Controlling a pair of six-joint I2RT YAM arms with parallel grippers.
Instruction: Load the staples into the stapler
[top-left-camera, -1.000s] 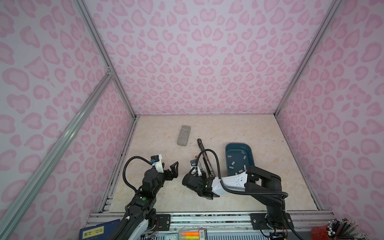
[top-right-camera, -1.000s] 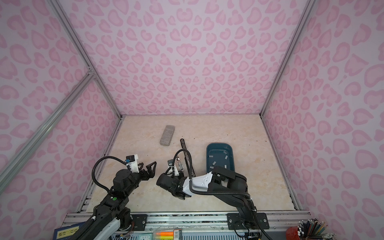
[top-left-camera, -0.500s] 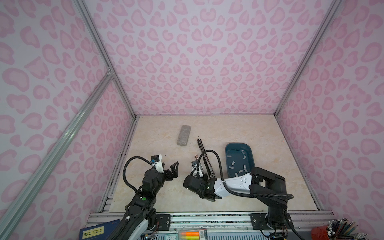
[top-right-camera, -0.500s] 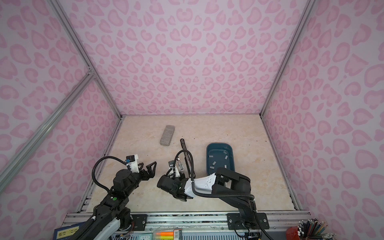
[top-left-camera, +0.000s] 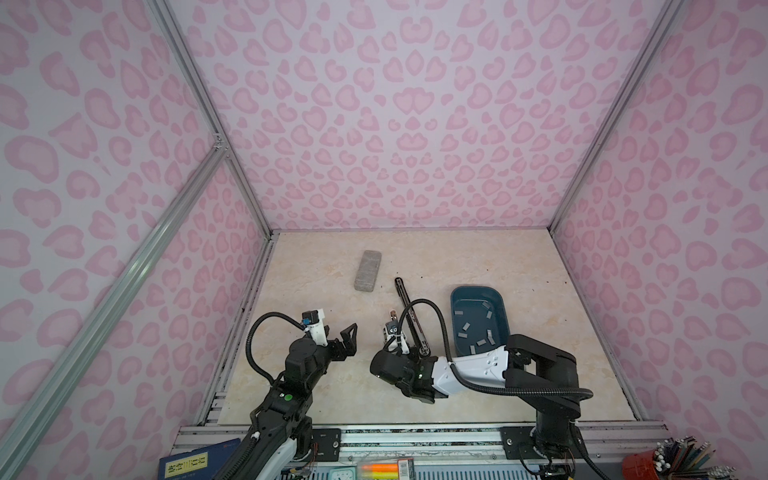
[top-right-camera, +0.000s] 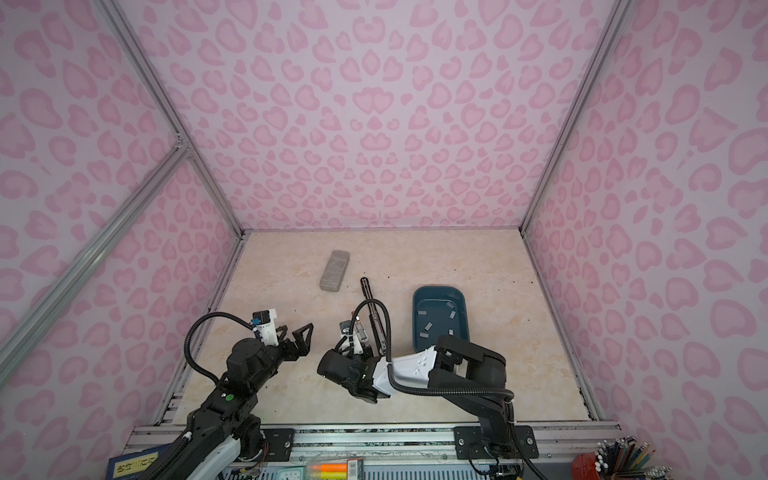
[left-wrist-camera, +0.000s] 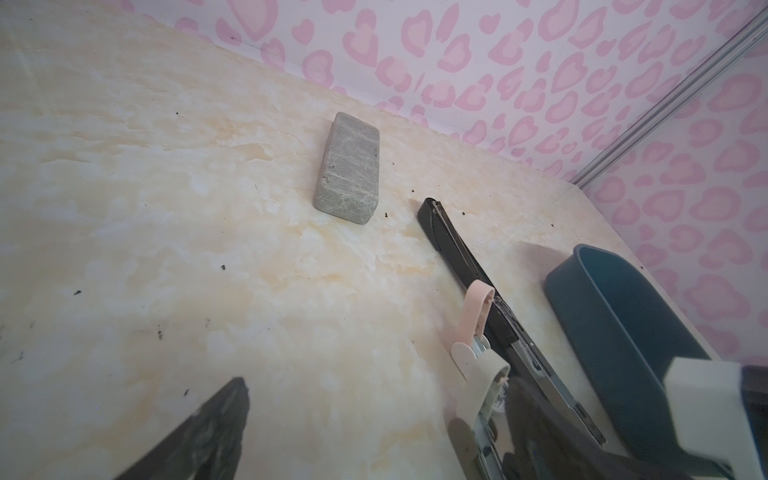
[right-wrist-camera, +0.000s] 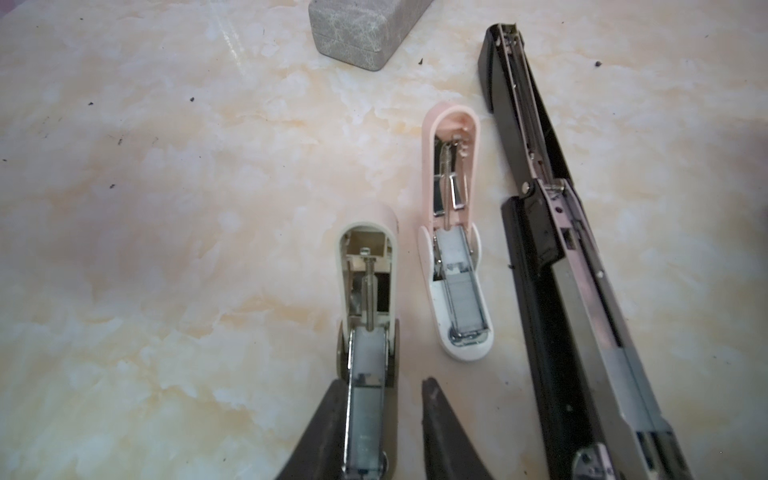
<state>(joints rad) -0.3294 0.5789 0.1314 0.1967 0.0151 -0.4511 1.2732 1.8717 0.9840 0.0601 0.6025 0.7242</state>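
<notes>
Right fingers (right-wrist-camera: 332, 428) straddle white stapler (right-wrist-camera: 368, 291), gap one side.

Up high in both top views, looking steeply down over the whole floor (top-left-camera: 478, 257), far off. Left wrist view low and close, facing out past the left gripper (top-left-camera: 339, 337) toward grey block (left-wrist-camera: 347, 168) and black stapler (left-wrist-camera: 453, 241). Right wrist view even nearer, peering from just behind the right gripper (right-wrist-camera: 382, 382), sharing that block and stapler.

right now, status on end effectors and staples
left end effector open, empty. right end effector open around white stapler, grey strip in its channel. staples in blue tray. black stapler close alongside.
</notes>
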